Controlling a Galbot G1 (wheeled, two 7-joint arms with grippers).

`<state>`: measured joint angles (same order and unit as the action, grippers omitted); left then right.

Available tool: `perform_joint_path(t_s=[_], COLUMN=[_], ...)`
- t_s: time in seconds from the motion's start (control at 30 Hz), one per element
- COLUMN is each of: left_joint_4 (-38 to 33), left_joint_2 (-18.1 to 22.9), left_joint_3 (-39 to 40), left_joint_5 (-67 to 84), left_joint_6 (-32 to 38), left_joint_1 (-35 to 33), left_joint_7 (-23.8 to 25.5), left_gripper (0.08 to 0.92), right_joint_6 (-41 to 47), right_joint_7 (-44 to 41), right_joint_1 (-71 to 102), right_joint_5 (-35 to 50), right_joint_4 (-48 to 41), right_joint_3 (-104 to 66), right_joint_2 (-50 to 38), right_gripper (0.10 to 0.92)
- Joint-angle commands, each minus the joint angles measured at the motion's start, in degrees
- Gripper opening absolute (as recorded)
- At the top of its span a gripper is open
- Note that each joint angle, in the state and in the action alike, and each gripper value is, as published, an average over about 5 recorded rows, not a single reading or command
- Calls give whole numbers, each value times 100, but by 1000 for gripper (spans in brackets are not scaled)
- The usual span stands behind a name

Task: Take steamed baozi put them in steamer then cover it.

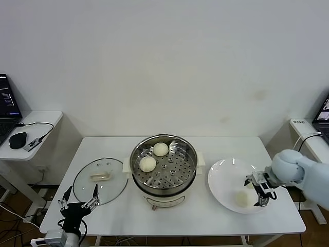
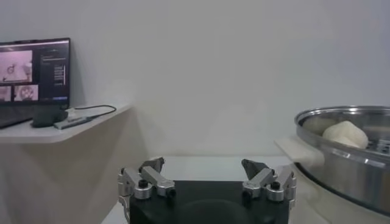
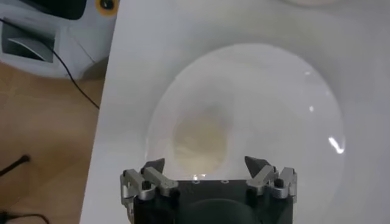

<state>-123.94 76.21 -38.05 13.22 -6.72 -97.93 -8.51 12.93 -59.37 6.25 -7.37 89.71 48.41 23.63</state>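
Observation:
The steamer (image 1: 163, 181) stands mid-table with two steamed baozi (image 1: 161, 149) (image 1: 147, 163) on its perforated tray. A third baozi (image 1: 241, 197) lies on the white plate (image 1: 223, 175) to its right. My right gripper (image 1: 261, 191) hovers open over the plate's right side. In the right wrist view that baozi (image 3: 200, 143) sits just ahead of the right gripper (image 3: 205, 162), apart from its fingers. The cover (image 1: 100, 180), a glass lid, lies flat to the left of the steamer. My left gripper (image 1: 78, 199) is parked open at the table's front left. The left wrist view shows the gripper (image 2: 202, 162), the steamer (image 2: 347, 158) and a baozi (image 2: 345, 133).
A low side table (image 1: 36, 121) at the left holds a laptop (image 1: 7, 110) and a black mouse (image 1: 18, 139). Another stand with a screen (image 1: 323, 116) and cables is at the far right. A white wall runs behind the table.

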Motion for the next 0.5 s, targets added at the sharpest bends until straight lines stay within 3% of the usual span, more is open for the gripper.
perform_joint_path(t_s=[0.03, 0.5], left_joint_4=[19, 17], left_joint_2=[1, -22], left_joint_3=[-11, -19], left_joint_5=[-4, -11], left_joint_6=[6, 8], left_joint_1=[7, 25], left_joint_7=[2, -1], left_gripper=[823, 823], right_joint_6=[-14, 84], right_joint_7=[76, 187], right_joint_1=[637, 637], right_joint_5=[-207, -152], right_joint_4=[-344, -496], right_joint_3=[-437, -458], right_joint_2=[197, 410], right_gripper=[823, 757])
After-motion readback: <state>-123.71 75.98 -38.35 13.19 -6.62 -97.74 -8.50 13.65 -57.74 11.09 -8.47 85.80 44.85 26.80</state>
